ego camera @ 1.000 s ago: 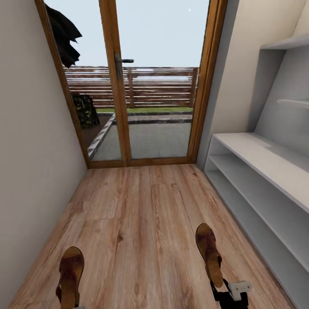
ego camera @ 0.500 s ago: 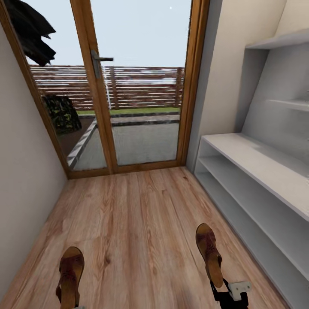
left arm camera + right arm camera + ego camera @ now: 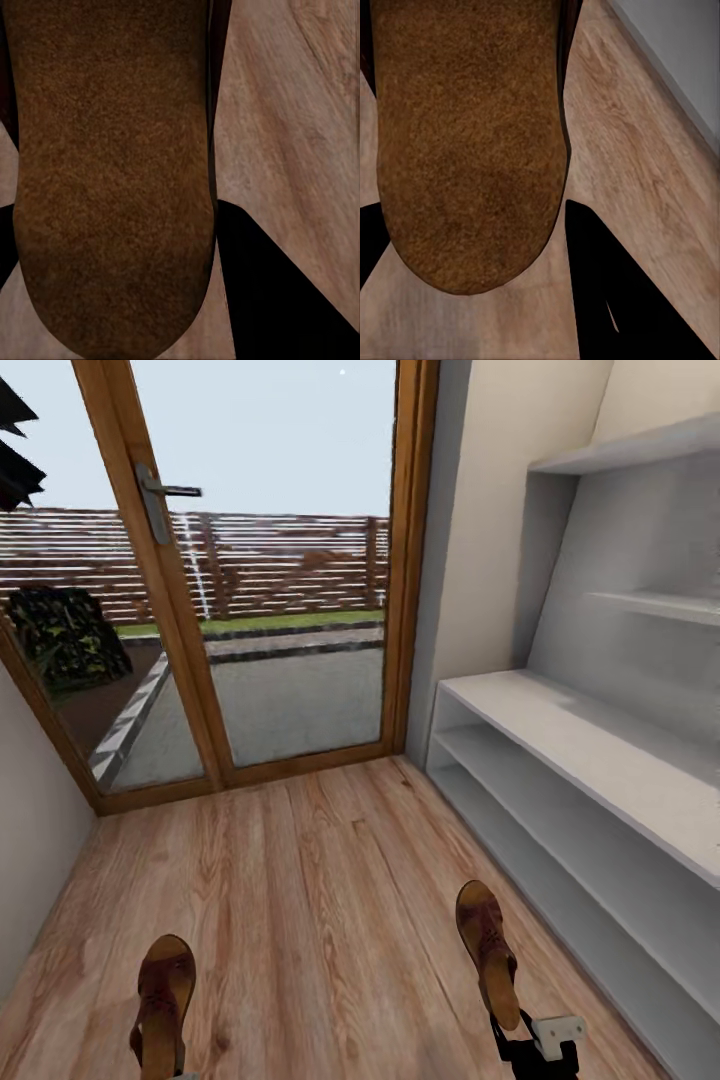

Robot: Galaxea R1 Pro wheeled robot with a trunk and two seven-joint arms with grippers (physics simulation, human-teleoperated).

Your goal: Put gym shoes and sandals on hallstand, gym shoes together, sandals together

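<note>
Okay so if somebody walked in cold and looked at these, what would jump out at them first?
Probably the two brown sandals, one held out at the lower left and one at the lower right of the head view, each carried above the wood floor. Next, the glass door straight ahead with a fence outside. Then the light-grey hallstand along the right wall, its shelves bare.

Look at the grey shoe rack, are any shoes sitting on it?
No, the shoe rack has bare shelves, and both sandals are over the floor.
</note>
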